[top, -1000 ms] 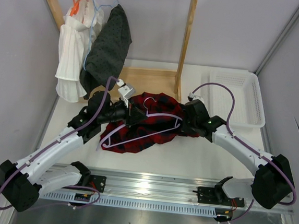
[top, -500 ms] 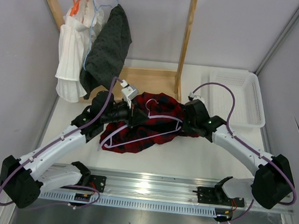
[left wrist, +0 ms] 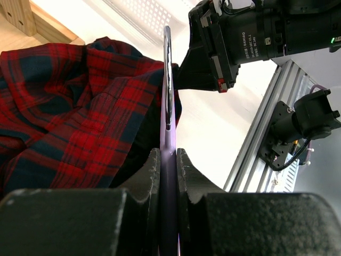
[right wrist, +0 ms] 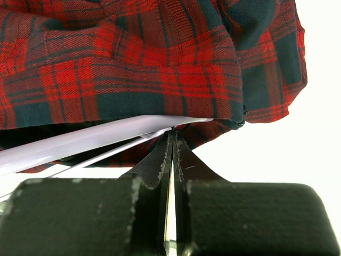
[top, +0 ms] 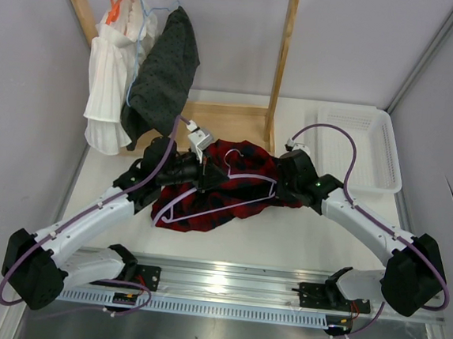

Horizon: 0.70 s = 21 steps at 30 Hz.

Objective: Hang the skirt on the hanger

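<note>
Both arms are built alike: white link shells joined by black joint housings. My left arm (top: 79,224) and right arm (top: 365,221) each carry a purple cable (top: 326,128) routed outside the shells. Black base brackets (top: 134,272) sit on a silver slotted rail (top: 224,282). My right wrist housing (left wrist: 250,32) is black with white lettering and a green lamp (left wrist: 333,39). My left hand (left wrist: 168,154) and right hand (right wrist: 172,140) each have two matt black fingers (right wrist: 152,170).

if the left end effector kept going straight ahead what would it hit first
Likely the skirt bunched against the hanger that the left end effector grips; beyond it, the right end effector. Depth is unclear.
</note>
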Motion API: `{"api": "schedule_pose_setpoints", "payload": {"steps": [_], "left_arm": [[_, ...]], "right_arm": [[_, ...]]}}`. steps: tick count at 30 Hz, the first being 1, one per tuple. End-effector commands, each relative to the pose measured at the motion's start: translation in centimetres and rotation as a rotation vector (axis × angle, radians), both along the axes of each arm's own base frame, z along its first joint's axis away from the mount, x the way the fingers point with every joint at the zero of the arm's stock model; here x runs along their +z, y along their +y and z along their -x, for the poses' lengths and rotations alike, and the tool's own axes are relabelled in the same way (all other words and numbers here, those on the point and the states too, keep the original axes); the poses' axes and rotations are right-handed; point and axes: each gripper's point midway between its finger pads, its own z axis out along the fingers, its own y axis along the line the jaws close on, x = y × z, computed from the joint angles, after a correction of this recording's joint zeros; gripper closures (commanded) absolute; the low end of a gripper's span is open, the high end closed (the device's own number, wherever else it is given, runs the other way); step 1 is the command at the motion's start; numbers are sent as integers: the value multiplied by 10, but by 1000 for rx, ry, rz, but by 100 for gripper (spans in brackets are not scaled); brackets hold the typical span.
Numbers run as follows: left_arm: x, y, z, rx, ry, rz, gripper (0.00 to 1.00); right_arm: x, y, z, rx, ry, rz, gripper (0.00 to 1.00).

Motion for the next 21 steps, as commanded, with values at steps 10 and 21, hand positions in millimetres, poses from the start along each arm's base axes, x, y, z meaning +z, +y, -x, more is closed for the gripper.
{"api": "schedule_pose_setpoints", "payload": {"steps": [10, 21], "left_arm": [[23, -13, -10, 4, -71, 84, 100], [20, -22, -14, -9, -55, 126, 100]], "right_arm": [[18, 6, -4, 18, -41, -18, 100], [19, 2, -1, 10, -39, -6, 100]]}}
